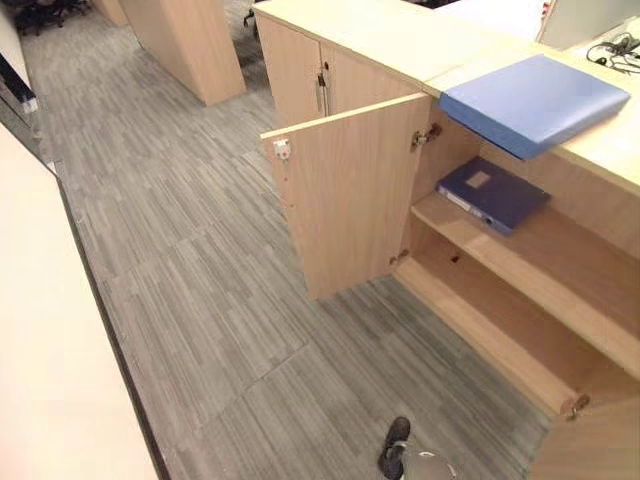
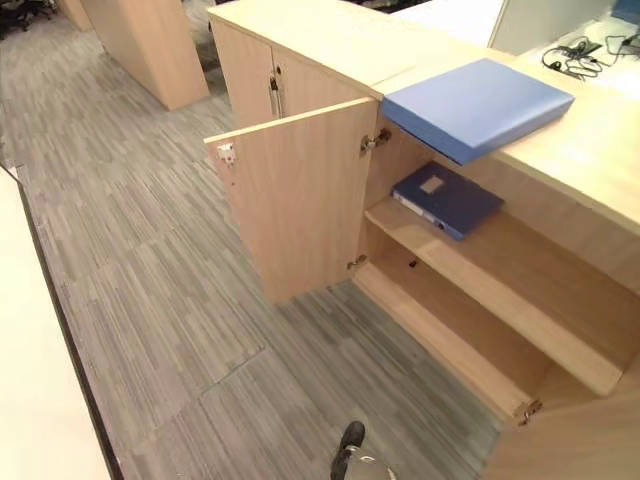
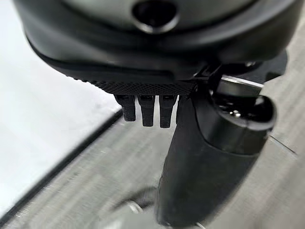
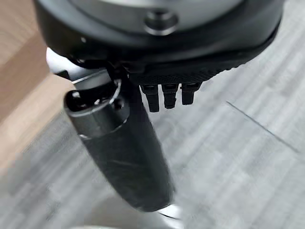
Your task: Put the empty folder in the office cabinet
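Note:
A light blue folder [image 1: 533, 102] lies flat on top of the wooden office cabinet [image 1: 400, 40], overhanging its front edge. The cabinet's left door [image 1: 345, 195] stands open. On the upper shelf [image 1: 560, 260] inside lies a dark blue folder [image 1: 492, 192]; the lower shelf [image 1: 480, 320] is bare. My left hand [image 3: 209, 157] hangs over the grey carpet with straight fingers and holds nothing. In the right wrist view my right hand [image 4: 124, 148] also hangs open over the carpet beside a wooden edge, empty.
The cabinet's right door [image 1: 590, 445] stands open at the lower right. Closed doors with metal handles [image 1: 321, 92] adjoin the open bay. Another wooden unit [image 1: 190, 45] stands at the back. A white surface [image 1: 50, 350] runs along the left. Cables [image 1: 615, 50] lie on the white desk behind the cabinet.

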Controlling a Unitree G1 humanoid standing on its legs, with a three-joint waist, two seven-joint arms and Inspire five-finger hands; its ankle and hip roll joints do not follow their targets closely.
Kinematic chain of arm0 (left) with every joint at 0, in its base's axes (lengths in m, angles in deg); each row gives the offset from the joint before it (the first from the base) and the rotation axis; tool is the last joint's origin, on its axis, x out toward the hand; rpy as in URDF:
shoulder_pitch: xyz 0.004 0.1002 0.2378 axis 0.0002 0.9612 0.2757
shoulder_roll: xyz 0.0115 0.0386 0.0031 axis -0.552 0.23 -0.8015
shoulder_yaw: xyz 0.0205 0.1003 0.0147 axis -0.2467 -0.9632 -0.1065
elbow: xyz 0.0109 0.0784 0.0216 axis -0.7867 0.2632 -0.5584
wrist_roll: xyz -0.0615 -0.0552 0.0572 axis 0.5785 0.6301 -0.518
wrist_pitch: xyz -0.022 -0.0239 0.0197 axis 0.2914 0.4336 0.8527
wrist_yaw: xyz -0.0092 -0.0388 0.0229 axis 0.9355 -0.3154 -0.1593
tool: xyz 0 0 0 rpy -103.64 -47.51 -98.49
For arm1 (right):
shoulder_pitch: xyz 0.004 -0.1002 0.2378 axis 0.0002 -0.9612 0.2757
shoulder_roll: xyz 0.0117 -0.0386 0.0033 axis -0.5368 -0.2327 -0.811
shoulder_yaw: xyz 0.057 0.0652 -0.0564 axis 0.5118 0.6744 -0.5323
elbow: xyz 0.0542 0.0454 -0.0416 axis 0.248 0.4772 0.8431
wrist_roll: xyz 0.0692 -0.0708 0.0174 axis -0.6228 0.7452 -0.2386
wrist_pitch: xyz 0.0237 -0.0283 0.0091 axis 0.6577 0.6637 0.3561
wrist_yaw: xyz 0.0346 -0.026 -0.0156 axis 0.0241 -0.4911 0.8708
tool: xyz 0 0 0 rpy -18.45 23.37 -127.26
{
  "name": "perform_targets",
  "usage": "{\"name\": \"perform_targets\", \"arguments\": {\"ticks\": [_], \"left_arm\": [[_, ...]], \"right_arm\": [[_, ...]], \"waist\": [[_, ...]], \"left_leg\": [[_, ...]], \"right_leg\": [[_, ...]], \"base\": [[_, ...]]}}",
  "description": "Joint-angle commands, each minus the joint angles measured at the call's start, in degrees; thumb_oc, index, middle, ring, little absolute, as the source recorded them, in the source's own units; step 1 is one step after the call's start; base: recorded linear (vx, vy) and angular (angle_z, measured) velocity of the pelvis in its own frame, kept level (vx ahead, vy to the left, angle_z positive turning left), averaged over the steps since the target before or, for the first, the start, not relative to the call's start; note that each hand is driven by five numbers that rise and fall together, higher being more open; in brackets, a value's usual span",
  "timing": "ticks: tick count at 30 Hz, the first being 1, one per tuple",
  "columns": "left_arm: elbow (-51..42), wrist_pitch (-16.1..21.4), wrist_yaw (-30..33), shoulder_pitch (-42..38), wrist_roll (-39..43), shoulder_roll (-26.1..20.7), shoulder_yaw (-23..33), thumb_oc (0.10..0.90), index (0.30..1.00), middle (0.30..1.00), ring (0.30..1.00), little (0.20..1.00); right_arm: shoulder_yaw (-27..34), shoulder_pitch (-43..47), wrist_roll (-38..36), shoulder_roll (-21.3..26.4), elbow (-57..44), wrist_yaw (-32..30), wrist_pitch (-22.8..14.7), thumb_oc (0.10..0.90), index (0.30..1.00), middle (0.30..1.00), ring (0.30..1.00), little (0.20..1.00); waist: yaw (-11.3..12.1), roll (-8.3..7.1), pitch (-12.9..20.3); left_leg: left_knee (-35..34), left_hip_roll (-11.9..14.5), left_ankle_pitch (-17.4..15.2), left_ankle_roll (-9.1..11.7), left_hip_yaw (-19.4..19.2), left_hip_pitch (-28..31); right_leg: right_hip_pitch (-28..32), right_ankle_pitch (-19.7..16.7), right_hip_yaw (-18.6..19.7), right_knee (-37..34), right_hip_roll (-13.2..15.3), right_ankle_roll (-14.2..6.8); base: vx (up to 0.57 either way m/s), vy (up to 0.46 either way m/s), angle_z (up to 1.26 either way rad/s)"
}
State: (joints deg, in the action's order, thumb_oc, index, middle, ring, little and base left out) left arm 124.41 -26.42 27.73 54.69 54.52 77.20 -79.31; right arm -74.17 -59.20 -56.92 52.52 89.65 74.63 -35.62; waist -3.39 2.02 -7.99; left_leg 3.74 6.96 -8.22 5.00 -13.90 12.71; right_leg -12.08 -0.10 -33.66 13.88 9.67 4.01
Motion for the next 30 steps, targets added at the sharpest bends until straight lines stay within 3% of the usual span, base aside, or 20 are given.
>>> {"name": "perform_targets", "arguments": {"ticks": [1, 2, 3, 4, 8, 9, 10, 12, 13, 14, 15, 16, 18, 20, 23, 25, 30], "left_arm": [[-0.44, 0.31, 0.84, -2.77, -1.09, -1.22, -0.91, 0.8, 0.9, 0.9, 0.9, 0.9], [-2.15, 0.73, 1.13, -3.99, -0.54, -1.05, -1.9, 0.8, 0.9, 0.9, 0.9, 0.9], [-2.15, 0.73, 1.13, -3.99, -0.54, -1.05, -1.9, 0.8, 0.9, 0.9, 0.9, 0.9], [-3.62, 1.01, 1.44, -4.6, 0.3, -1.2, -2.17, 0.8, 0.9, 0.9, 0.9, 0.9], [-6.27, 1.15, 1.63, -5.14, 1.05, -1.76, -2.92, 0.8, 0.9, 0.9, 0.9, 0.9], [-4.88, -1.01, -0.38, -14.1, 1.98, -7.21, -4.16, 0.8, 0.9, 0.9, 0.9, 0.9], [-8.51, 0.96, 0.22, -9.44, 2.57, -6.0, -3.57, 0.8, 0.9, 0.9, 0.9, 0.9], [-14.15, 1.27, 1.4, -1.73, 2.1, -4.34, -2.8, 0.8, 0.9, 0.9, 0.9, 0.9], [-15.91, 1.44, 1.24, -0.72, 2.04, -4.3, -2.79, 0.8, 0.9, 0.9, 0.9, 0.9], [-16.03, 1.37, 1.23, -0.63, 2.03, -4.34, -2.81, 0.8, 0.9, 0.9, 0.9, 0.9], [-21.75, 1.42, -0.46, 2.14, 1.88, -5.34, -2.81, 0.8, 0.9, 0.9, 0.9, 0.9], [-24.11, 1.51, -1.24, 3.41, 1.75, -6.04, -2.84, 0.8, 0.9, 0.9, 0.9, 0.9], [-28.1, 1.69, -3.19, 5.23, 1.97, -6.87, -3.57, 0.8, 0.9, 0.9, 0.9, 0.9], [-31.78, 1.64, -4.9, 6.29, 2.13, -7.9, -4.32, 0.8, 0.9, 0.9, 0.9, 0.9], [-36.37, 1.48, -6.58, 7.33, 4.0, -8.68, -3.96, 0.8, 0.9, 0.9, 0.9, 0.9], [-38.75, 1.47, -8.16, 7.9, 5.87, -8.43, -4.19, 0.8, 0.9, 0.9, 0.9, 0.9], [-42.08, 1.53, -9.47, 8.31, 9.27, -8.91, -5.31, 0.8, 0.9, 0.9, 0.9, 0.9]], "right_arm": [[-0.49, 1.16, -1.22, 0.07, 0.18, -1.01, -1.66, 0.8, 0.9, 0.9, 0.9, 0.9], [-0.56, 1.31, -1.32, 0.51, 0.45, -1.29, -1.92, 0.8, 0.9, 0.9, 0.9, 0.9], [-0.55, 1.3, -1.32, 0.51, 0.45, -1.29, -1.92, 0.8, 0.9, 0.9, 0.9, 0.9], [-0.77, 1.33, -1.17, 0.81, 0.86, -1.47, -1.96, 0.8, 0.9, 0.9, 0.9, 0.9], [-1.1, 1.24, -1.38, 1.12, 1.17, -1.83, -2.02, 0.8, 0.9, 0.9, 0.9, 0.9], [-3.11, 1.98, 0.12, 2.54, 1.48, 0.94, -1.22, 0.8, 0.9, 0.9, 0.9, 0.9], [-1.37, 1.5, -0.87, 2.62, 1.37, -0.6, -1.3, 0.8, 0.9, 0.9, 0.9, 0.9], [-0.44, 0.9, -0.9, 2.39, 0.63, -2.07, -1.44, 0.8, 0.9, 0.9, 0.9, 0.9], [-0.08, 0.62, -0.92, 2.42, 0.08, -2.29, -1.69, 0.8, 0.9, 0.9, 0.9, 0.9], [-0.06, 0.55, -0.9, 2.4, 0.04, -2.31, -1.67, 0.8, 0.9, 0.9, 0.9, 0.9], [0.33, 0.27, -0.58, 2.88, -0.88, -1.98, -1.4, 0.8, 0.9, 0.9, 0.9, 0.9], [0.19, -0.14, -0.18, 3.21, -1.05, -1.84, -1.36, 0.8, 0.9, 0.9, 0.9, 0.9], [-0.22, -0.58, 0.64, 3.55, -1.67, -1.52, -1.24, 0.8, 0.9, 0.9, 0.9, 0.9], [-0.66, -1.15, 1.54, 3.72, -2.61, -1.18, -1.21, 0.8, 0.9, 0.9, 0.9, 0.9], [-0.89, -1.11, 2.37, 3.75, -4.07, -1.08, -0.71, 0.8, 0.9, 0.9, 0.9, 0.9], [-1.0, -1.08, 3.36, 3.68, -5.28, -0.3, -0.33, 0.8, 0.9, 0.9, 0.9, 0.9], [-1.32, -1.06, 4.15, 3.53, -6.39, 0.58, 0.11, 0.8, 0.9, 0.9, 0.9, 0.9]], "waist": [[-1.35, -1.21, -0.08], [-1.75, -1.14, 0.93], [-1.75, -1.13, 0.93], [-1.83, -1.4, 1.59], [-1.04, -3.32, 1.26], [-2.98, -2.91, 2.44], [-1.21, -3.16, 1.9], [1.17, -4.07, 0.1], [2.04, -4.83, -0.84], [2.05, -4.78, -0.8], [3.35, -6.15, -2.65], [4.16, -6.24, -3.26], [5.55, -5.45, -4.29], [5.72, -4.58, -4.59], [5.86, -3.7, -5.1], [5.62, -2.92, -4.56], [4.38, -2.65, -2.05]], "left_leg": [[-3.52, 1.89, 1.18, 0.61, -0.54, 1.97], [-1.37, 3.72, 5.22, 1.95, -0.83, 1.31], [-1.36, 3.74, 5.22, 1.96, -0.83, 1.31], [3.78, 5.36, 8.79, 2.72, -0.92, 0.16], [20.78, 7.17, 14.92, 1.85, 1.05, -4.61], [21.4, 6.56, 14.43, 1.1, 0.25, -4.39], [23.29, 4.28, 12.57, -0.33, 3.09, -7.38], [26.64, 2.79, 8.98, -2.32, 5.27, -13.18], [26.48, 1.83, 6.68, -3.12, 6.2, -16.22], [26.7, 1.89, 6.48, -3.18, 6.21, -16.32], [22.49, -1.92, 4.43, -4.8, 8.46, -21.51], [19.57, -4.49, 3.74, -4.71, 11.35, -23.38], [11.31, -8.34, 6.22, -3.66, 18.17, -25.03], [4.94, -9.4, 10.52, -2.89, 22.37, -25.49], [2.38, -11.25, 12.59, -2.64, 26.03, -27.34], [-0.35, -11.35, 13.25, -3.03, 28.29, -23.86], [-5.0, -10.79, 12.97, -3.99, 27.0, -18.39]], "right_leg": [[-1.96, -0.82, 4.95, -2.35, 1.42, -10.73], [-0.8, 0.76, 5.18, -4.01, -1.26, -9.3], [-0.8, 0.76, 5.18, -4.03, -1.28, -9.29], [0.69, 2.29, 6.04, -5.36, -3.59, -7.62], [6.27, 5.07, 10.38, -9.2, -8.33, -3.69], [7.25, 5.58, 14.25, -9.41, -9.9, -3.31], [8.41, 5.87, 14.81, -9.71, -9.45, -2.92], [10.35, 6.19, 16.59, -10.54, -9.14, -2.95], [11.21, 6.29, 17.33, -10.84, -8.8, -3.22], [11.18, 6.34, 17.32, -10.8, -8.84, -3.26], [11.69, 5.15, 19.29, -11.14, -8.3, -3.6], [11.85, 5.01, 20.53, -11.18, -8.63, -3.91], [12.86, 4.9, 23.03, -11.36, -9.61, -4.47], [13.77, 5.08, 24.82, -11.34, -10.8, -4.68], [13.92, 5.22, 28.62, -10.63, -12.28, -4.83], [14.22, 5.36, 32.08, -10.72, -13.38, -5.02], [14.95, 4.83, 35.38, -11.95, -13.31, -5.65]], "base": [[0.3, -0.418, -0.03], [0.17, -0.236, -0.02], [0.32, -0.443, -0.07], [0.22, -0.312, -0.13], [0.28, -0.305, -0.61], [0.28, -0.085, -1.1], [0.21, -0.051, -1.05], [0.05, -0.081, -0.81], [0.04, -0.038, -0.78], [-0.02, -0.016, -0.5], [-0.04, 0.033, -0.29], [-0.03, 0.058, -0.42], [0.08, 0.071, -1.0], [0.12, 0.069, -0.87], [0.09, 0.087, -0.9], [0.13, 0.169, -1.53], [0.11, 0.14, -0.83]]}}
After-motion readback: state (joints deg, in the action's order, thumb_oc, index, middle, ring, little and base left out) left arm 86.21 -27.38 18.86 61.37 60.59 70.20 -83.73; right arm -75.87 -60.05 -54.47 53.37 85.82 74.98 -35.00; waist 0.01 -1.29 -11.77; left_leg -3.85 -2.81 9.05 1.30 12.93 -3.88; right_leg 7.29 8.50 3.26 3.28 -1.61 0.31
